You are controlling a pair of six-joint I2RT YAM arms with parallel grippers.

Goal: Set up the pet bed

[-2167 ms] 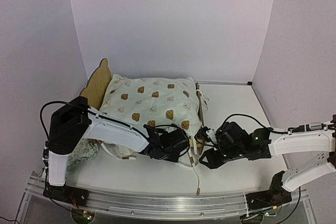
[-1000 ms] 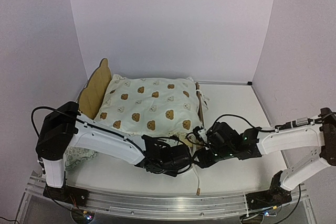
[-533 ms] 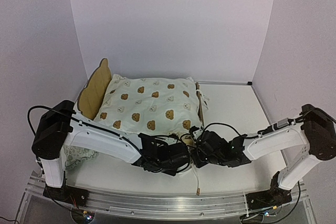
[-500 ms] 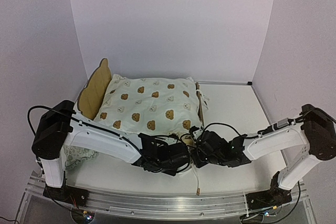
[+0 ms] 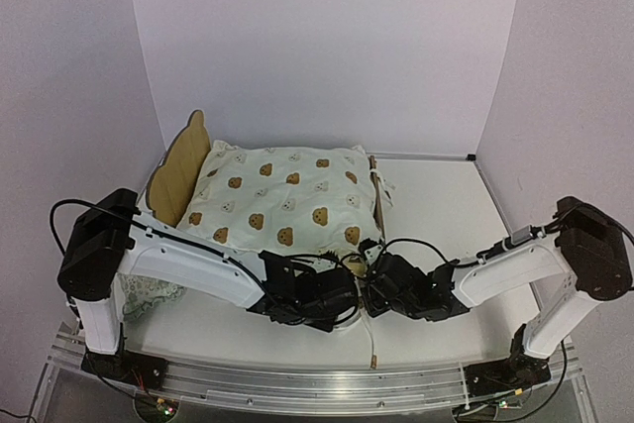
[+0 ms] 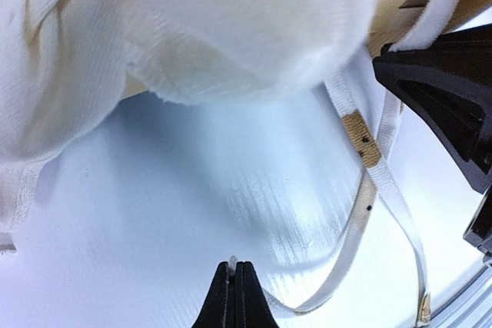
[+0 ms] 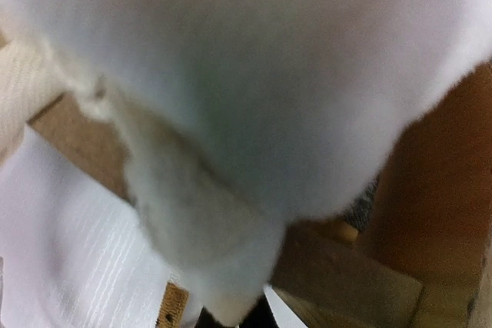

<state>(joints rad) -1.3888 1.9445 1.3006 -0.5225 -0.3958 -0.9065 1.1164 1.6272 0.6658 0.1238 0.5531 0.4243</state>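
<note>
over on the left-back part of the table [image 5: 436,210] the pet bed [image 5: 178,170] is sitting with its eared headboard pointing left and its low footboard facing right, and the bear-print cover [image 5: 287,190] is lying puffed across the top of it. both arms are reaching in low at the near foot corner. my guess is that's because the cover's edge and ties are hanging loose there and need tucking or fastening to the frame. the left gripper [image 6: 234,268] is showing its jaws pressed fully together just above the tabletop, with a tiny pale speck at the tips, and i can't tell if it's actually pinching anything. a long white tie [image 6: 374,190] is looping past on the table, close beside it but not clearly in the grip. the right gripper [image 5: 372,289] is reaching at the same corner from the other side with its jaws closed down. in its wrist view a blurry fold of the cover is tapering right into the tips, so i'm reading it as clamping that fabric by the wooden corner, probably to pull it over. the little floral pillow [image 5: 149,296] is sitting left of the bed, partly under the left arm. i'm not seeing any brand or label anywhere. a tan patch [image 6: 361,134] is showing on the tie, but nothing on it is readable.
</note>
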